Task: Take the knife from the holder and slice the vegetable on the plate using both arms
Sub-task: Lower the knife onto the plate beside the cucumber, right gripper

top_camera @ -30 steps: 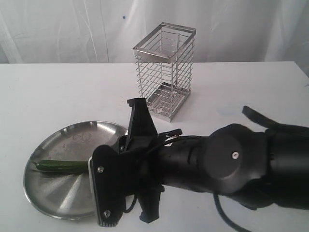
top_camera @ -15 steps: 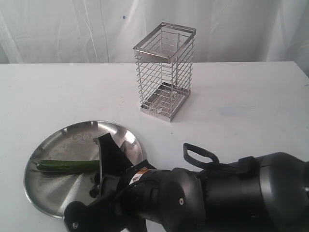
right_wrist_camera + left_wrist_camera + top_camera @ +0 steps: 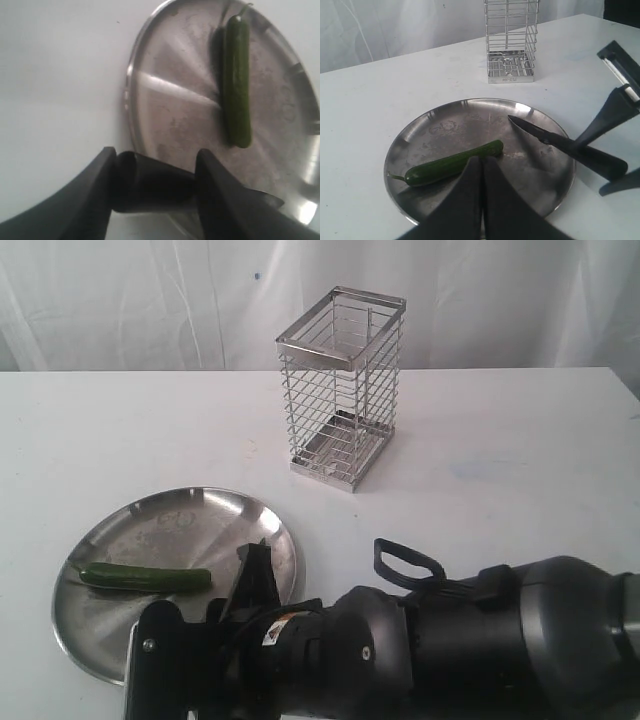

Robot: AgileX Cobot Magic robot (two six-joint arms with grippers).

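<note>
The vegetable [image 3: 452, 164] lies whole on the plate [image 3: 450, 125], its stem end toward the rim. My left gripper [image 3: 481, 160] is shut and empty, its tips just short of the vegetable's middle. The knife [image 3: 555, 142] slants with its blade tip over the plate and its handle past the rim. In the right wrist view the handle [image 3: 150, 185] lies across the gap of my right gripper [image 3: 156, 160], whose jaws stand wide apart. In the exterior view the right arm [image 3: 450, 650] hides the knife. The holder [image 3: 342, 385] stands empty behind.
The wire holder [image 3: 511, 40] is upright on the white table [image 3: 520, 460], well behind the plate [image 3: 170, 525]. The bulky right arm fills the front of the exterior view. A white curtain hangs along the table's far edge.
The right arm has swung down and forward, bringing its gripper from upright in front of the holder to low at the plate's right rim. The vegetable and plate have shifted slightly.
</note>
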